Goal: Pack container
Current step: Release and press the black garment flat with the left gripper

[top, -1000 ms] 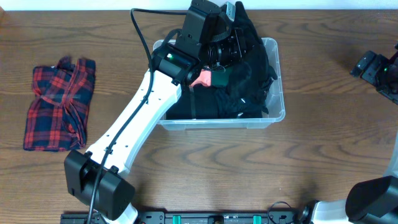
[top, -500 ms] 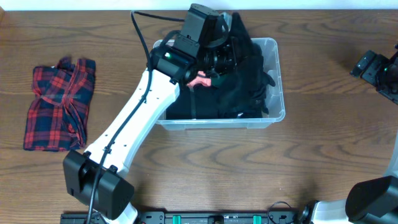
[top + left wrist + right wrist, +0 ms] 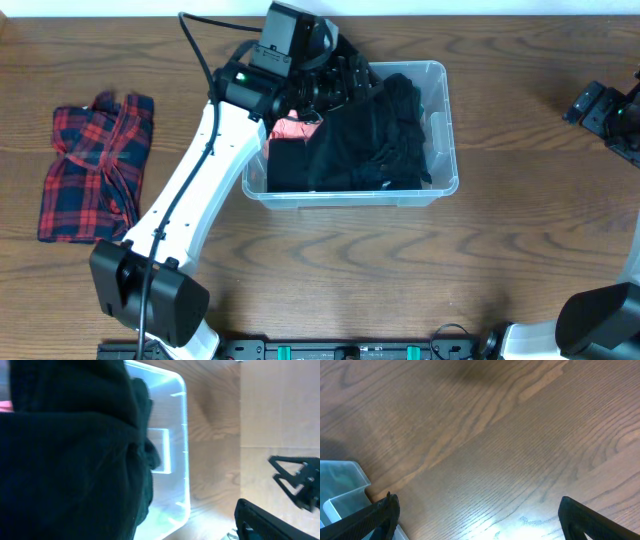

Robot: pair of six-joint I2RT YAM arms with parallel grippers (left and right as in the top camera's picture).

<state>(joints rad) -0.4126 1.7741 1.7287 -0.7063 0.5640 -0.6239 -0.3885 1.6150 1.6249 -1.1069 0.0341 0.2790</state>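
The left arm stretched diagonally over the container (image 3: 448,150); left end effector (image 3: 335,82) state unclear against black clothing (image 3: 360,140), right end effector (image 3: 477,502) spread wide.

Brown wood-grain table (image 3: 330,270), two things resting on it.
A clear plastic rectangular container (image 3: 445,185) sits upper centre; a crumpled red-and-navy plaid cloth (image 3: 95,165) lies well apart, far left.

Dark wooden table (image 3: 330,270) fills your view from above.
You look down on brown wood with bold wavy grain; a pale strip (image 3: 100,8) runs along the far edge, and in the right wrist view a soft glare (image 3: 487,532) brightens the wood near the bottom.
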